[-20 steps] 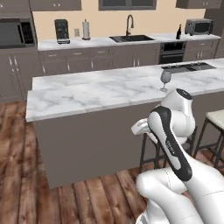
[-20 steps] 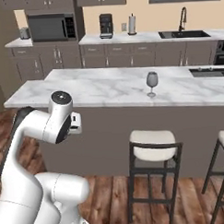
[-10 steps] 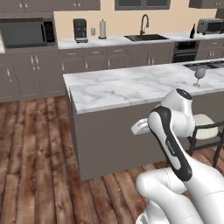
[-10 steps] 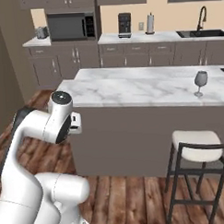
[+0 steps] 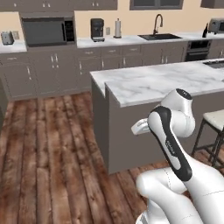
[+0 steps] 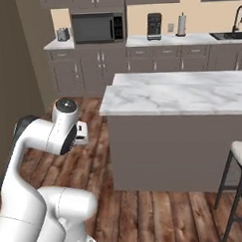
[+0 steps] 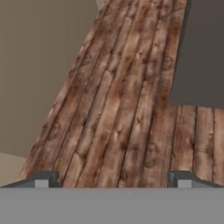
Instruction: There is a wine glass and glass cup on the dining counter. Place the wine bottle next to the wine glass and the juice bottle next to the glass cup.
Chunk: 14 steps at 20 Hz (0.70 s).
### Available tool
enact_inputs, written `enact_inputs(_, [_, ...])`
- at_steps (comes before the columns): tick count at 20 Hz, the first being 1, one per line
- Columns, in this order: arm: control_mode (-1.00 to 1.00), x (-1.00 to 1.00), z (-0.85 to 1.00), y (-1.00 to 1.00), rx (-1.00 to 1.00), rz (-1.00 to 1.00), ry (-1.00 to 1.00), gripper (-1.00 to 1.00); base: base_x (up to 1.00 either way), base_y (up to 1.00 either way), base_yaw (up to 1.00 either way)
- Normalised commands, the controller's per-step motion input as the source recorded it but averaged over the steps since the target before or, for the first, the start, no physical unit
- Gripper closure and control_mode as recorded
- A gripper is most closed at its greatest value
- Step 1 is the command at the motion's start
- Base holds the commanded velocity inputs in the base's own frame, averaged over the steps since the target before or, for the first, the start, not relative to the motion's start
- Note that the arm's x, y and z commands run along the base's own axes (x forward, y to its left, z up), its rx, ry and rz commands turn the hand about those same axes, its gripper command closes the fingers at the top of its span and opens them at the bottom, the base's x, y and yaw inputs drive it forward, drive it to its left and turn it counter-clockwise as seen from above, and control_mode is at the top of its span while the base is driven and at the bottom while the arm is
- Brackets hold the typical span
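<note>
The dining counter (image 5: 148, 83) (image 6: 181, 93), a white veined marble slab on a dark base, stands just ahead of me, showing its left end. My arm is folded close to my body, the hand (image 5: 141, 127) (image 6: 81, 133) level with the counter's base. In the hand view the gripper (image 7: 112, 181) is open, its fingertips (image 7: 42, 180) wide apart with nothing between them, above wooden floor. A small dark bottle shape (image 5: 204, 30) stands on the far worktop by the oven; I cannot tell which bottle it is. The wine glass, glass cup and juice bottle are out of view.
A stool (image 5: 215, 120) (image 6: 241, 152) stands at the counter's near side on the right. The back wall holds cabinets, a microwave (image 5: 47, 31) (image 6: 98, 27), a coffee machine (image 5: 97, 29) and a sink (image 5: 158, 36). Open wooden floor (image 5: 48, 153) lies left of the counter.
The whole scene has slid right in both base views, so the camera has moved left along the counter. The wine glass has left the frame. The arm's pose is unchanged.
</note>
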Motion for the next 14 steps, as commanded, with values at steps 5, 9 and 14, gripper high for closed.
enact_inputs(5, [1.00,0.00,0.00,0.00,0.00,0.00,0.00,-1.00,0.21,0.83,0.00])
enact_inputs(9, [1.00,0.00,0.00,0.00,0.00,0.00,0.00,-1.00,0.30,0.79,-0.02])
enact_inputs(14, [1.00,0.00,0.00,0.00,0.00,0.00,0.00,-1.00,0.46,0.69,-0.05])
